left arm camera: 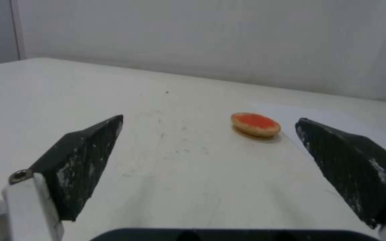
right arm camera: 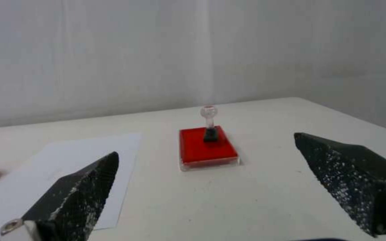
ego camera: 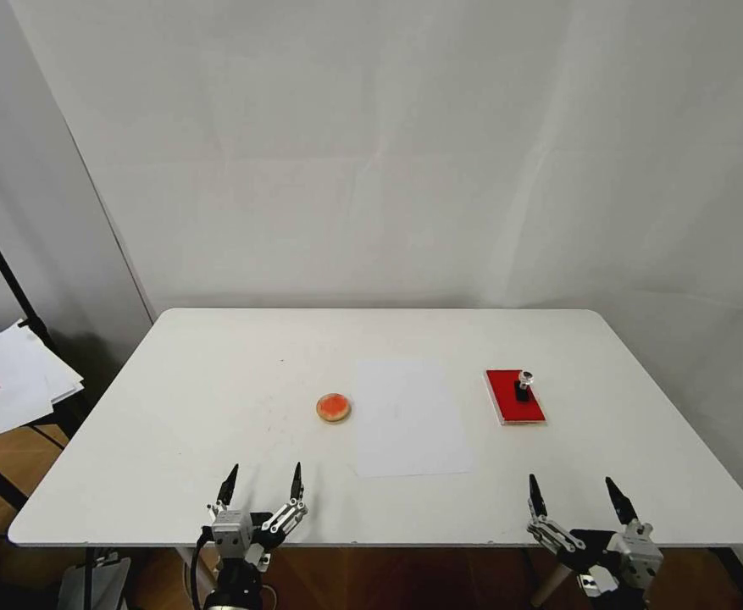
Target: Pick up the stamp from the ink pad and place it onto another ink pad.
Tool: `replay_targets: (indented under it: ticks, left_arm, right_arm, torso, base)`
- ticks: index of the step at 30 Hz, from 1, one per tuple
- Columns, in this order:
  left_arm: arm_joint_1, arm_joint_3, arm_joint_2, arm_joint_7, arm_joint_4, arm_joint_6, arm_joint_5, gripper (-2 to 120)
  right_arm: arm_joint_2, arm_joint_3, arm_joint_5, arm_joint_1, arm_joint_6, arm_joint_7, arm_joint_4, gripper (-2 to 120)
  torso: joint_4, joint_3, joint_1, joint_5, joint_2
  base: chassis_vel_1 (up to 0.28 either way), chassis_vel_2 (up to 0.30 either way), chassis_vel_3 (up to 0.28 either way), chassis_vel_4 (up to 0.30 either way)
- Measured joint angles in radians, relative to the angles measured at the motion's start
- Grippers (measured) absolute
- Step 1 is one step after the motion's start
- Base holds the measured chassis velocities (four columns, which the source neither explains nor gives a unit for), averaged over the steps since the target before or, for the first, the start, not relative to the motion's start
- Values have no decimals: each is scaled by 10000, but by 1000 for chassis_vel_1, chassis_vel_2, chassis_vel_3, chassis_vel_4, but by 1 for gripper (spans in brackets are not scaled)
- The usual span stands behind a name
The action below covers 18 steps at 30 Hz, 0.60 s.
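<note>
The stamp (ego camera: 523,385) (right arm camera: 209,125), black-bodied with a round silvery knob, stands upright on the red rectangular ink pad (ego camera: 512,405) (right arm camera: 202,152) at the table's right. The other ink pad (ego camera: 334,407) (left arm camera: 255,124), a small round disc with an orange-red centre and tan rim, lies left of centre. My right gripper (ego camera: 576,490) (right arm camera: 206,154) hangs open at the table's front edge, well short of the red pad. At the front left my left gripper (ego camera: 263,479) (left arm camera: 208,117) is also open and holds nothing, with the round pad ahead of it.
A white sheet of paper (ego camera: 409,417) lies between the two pads on the white table (ego camera: 219,373). Beyond the table's left edge there is a stack of papers (ego camera: 7,381) on a dark stand. Pale walls close the back and right.
</note>
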Motion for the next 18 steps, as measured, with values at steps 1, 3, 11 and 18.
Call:
replay_targets:
  ticks: [1, 3, 11, 18]
  left_arm:
    - [0, 0, 0, 0, 0, 0, 0, 102]
    - [0, 0, 0, 0, 0, 0, 0, 102]
    - [0, 0, 0, 0, 0, 0, 0, 102]
    - [0, 1, 0, 0, 0, 0, 0, 102]
  right_arm:
    - [0, -13, 0, 3, 0, -1, -5, 100]
    - [-2, -30, 0, 7, 1, -1, -6, 100]
    - [-23, -41, 5, 49, -8, 0, -40, 100]
    - [-329, -212, 494, 935, -306, 19, -344, 100]
  torso:
    - [0, 0, 0, 0, 0]
    - [0, 0, 0, 0, 0]
    - [-1, 0, 0, -1, 0]
    - [0, 0, 0, 1, 0]
  base:
    - [0, 0, 0, 0]
    - [0, 0, 0, 0]
    - [0, 0, 0, 0]
    - [0, 0, 0, 0]
